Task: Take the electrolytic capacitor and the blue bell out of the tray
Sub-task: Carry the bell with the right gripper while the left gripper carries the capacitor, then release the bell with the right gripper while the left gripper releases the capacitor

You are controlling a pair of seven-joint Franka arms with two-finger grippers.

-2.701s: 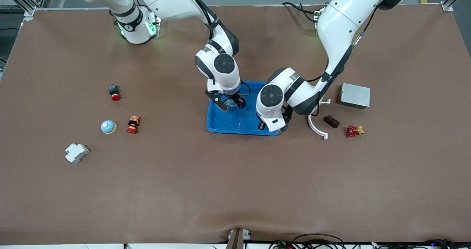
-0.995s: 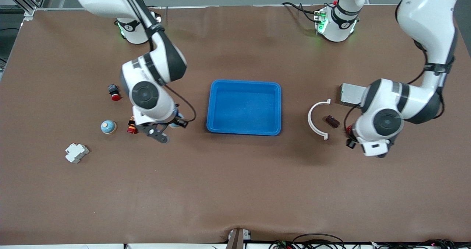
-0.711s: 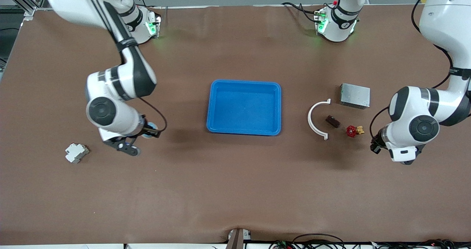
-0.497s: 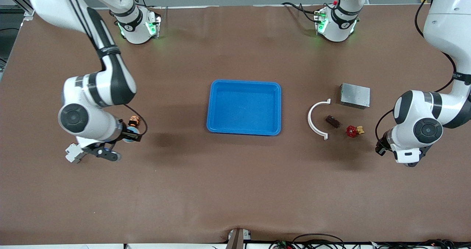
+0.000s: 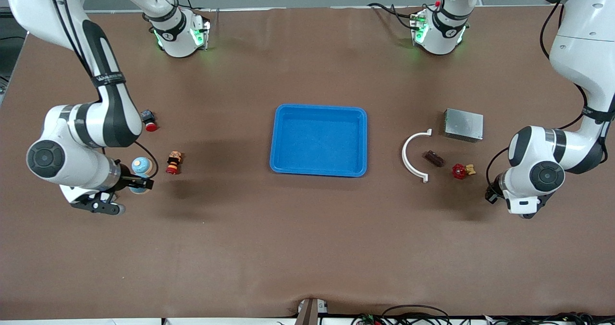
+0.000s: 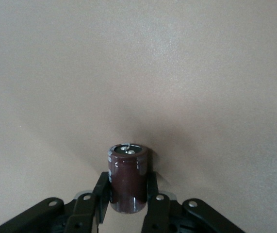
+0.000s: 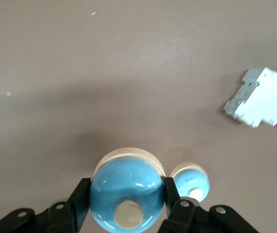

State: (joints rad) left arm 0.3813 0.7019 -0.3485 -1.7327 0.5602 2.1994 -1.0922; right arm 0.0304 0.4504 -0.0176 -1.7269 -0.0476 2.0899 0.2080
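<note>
Right wrist view: the bell, a glossy blue dome with a cream button and base, sits clamped between the right gripper fingers, over the table's right-arm end beside a second blue bell. Left gripper fingers squeeze the upright dark-brown capacitor above the left-arm end.

A blue tray is seen mid-desk. A white curved piece, grey box, small brown block and red valve are laid toward the left arm's end.
</note>
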